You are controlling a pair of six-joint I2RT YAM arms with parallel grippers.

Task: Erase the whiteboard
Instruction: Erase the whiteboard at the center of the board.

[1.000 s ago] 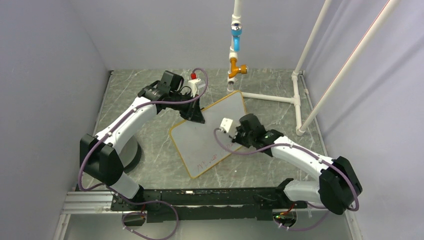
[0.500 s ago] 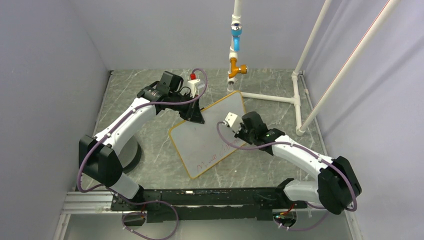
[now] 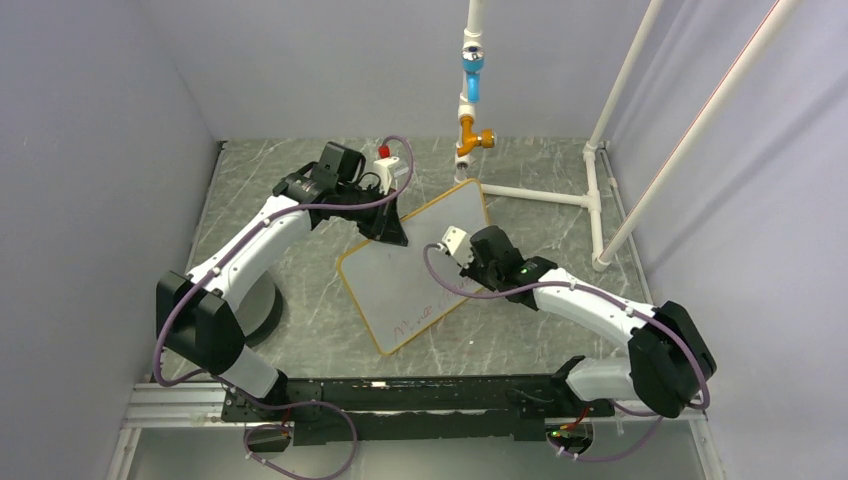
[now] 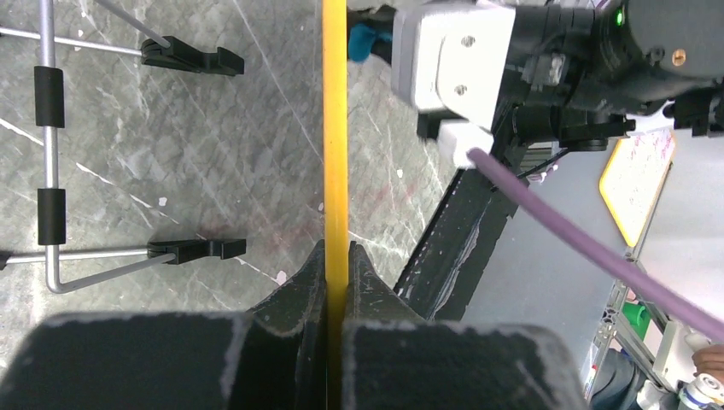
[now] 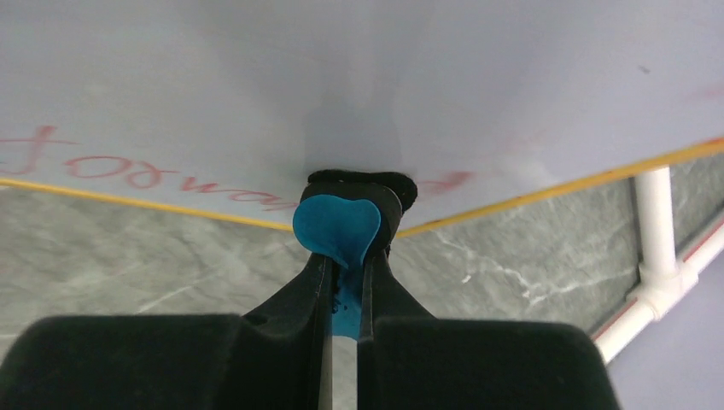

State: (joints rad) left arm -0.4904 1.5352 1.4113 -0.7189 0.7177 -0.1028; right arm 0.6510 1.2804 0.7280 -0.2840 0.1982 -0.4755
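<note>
The whiteboard is held up above the table between both arms. The left gripper is clamping its far edge. The right gripper is pressing an eraser onto its right side. A pipe frame is standing behind.

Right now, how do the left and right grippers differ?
The left gripper is shut on the whiteboard frame; the right gripper is shut on a blue eraser. The left gripper grips the far-left edge; the right gripper presses its eraser to the board face by the red writing. Both are closed.
</note>
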